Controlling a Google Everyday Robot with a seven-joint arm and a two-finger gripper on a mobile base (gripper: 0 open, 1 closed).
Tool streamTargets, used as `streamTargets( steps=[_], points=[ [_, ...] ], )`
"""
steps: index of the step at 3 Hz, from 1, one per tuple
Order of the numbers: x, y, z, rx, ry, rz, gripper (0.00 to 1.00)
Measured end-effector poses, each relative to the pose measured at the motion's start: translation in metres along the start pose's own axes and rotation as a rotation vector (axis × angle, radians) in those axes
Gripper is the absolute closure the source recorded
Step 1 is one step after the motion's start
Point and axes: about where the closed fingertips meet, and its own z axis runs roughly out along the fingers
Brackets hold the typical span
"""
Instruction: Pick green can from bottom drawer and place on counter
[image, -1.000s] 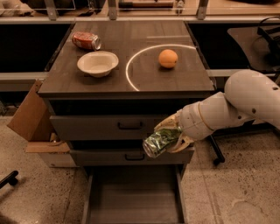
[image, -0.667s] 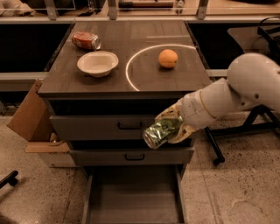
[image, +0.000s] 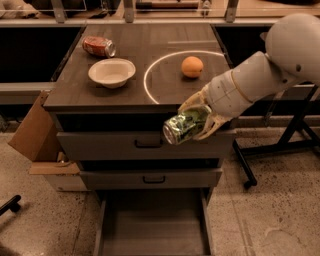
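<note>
The green can (image: 184, 127) lies sideways in the air, its silver end facing left, in front of the top drawer just below the counter's front edge. My gripper (image: 199, 120) is shut on it, its pale fingers (image: 192, 102) wrapped over the can's right half, and the white arm reaches in from the upper right. The counter (image: 125, 95) carries a thin white curved line. Below, the bottom drawer (image: 152, 227) stands pulled out with a bare flat floor.
On the counter sit a white bowl (image: 111, 72), an orange (image: 192, 66) inside the white curve, and a red-orange can (image: 98, 46) lying at the back left. A cardboard box (image: 37, 135) leans at the cabinet's left. Black stand legs (image: 272, 145) are at the right.
The gripper has lifted the green can upward, from level with the middle drawer to level with the top drawer. The arm has risen with it.
</note>
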Motion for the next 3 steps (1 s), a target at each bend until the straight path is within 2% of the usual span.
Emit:
streamTargets(
  steps=[1,2,3],
  points=[
    [-0.002,-0.041,-0.013,0.048,-0.015,0.122,1.0],
    [-0.003,-0.064,-0.018,0.084,-0.038,0.187,1.0],
    [0.0,-0.07,-0.013,0.07,-0.038,0.208,1.0]
  ],
)
